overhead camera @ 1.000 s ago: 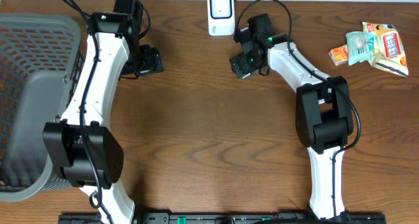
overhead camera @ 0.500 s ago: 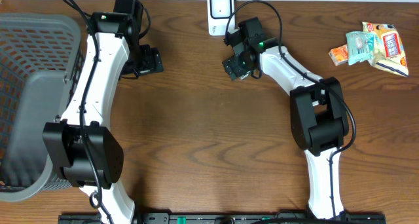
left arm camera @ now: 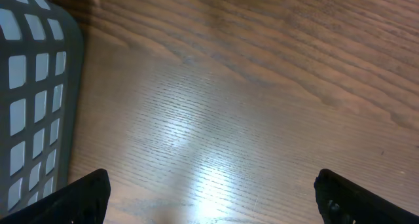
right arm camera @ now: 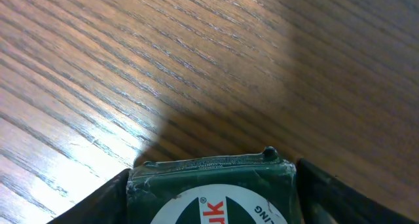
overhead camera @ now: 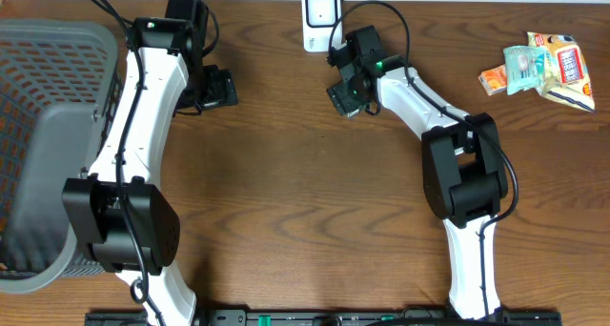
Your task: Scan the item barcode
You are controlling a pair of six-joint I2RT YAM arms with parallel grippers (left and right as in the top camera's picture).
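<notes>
**Green packet clamped just in front of the scanner**

Clamped in the right gripper [overhead camera: 343,97], near the far edge of the tabletop [overhead camera: 315,193]: a green packet [right arm camera: 209,185] with a round white label and red lettering. Pressed from both sides by the dark fingers [right arm camera: 108,201], with the jaws closed against its edges. Resting on the wood, with a shadow on the grain beside it. Just in front of the white scanner [overhead camera: 321,19], itself standing at the middle of the far edge. Not touching the scanner but slightly apart, with bare wood between them from overhead.

Along the left edge of the tabletop: a grey lattice basket [overhead camera: 38,126]. Open at the top, with mesh walls and a plain grey floor showing inside.

Between the basket and the scanner, toward the far edge: the left gripper [overhead camera: 217,88]. Jaws wide apart over bare wood. In the wrist view, fingertips at the two lower corners and one lattice wall of the basket at the left.

At the far right corner of the tabletop: a loose heap of snack packets [overhead camera: 553,64]. Against its left side, a small orange packet [overhead camera: 493,79]. Lying directly on the wood, in no container, well apart from both grippers.
</notes>
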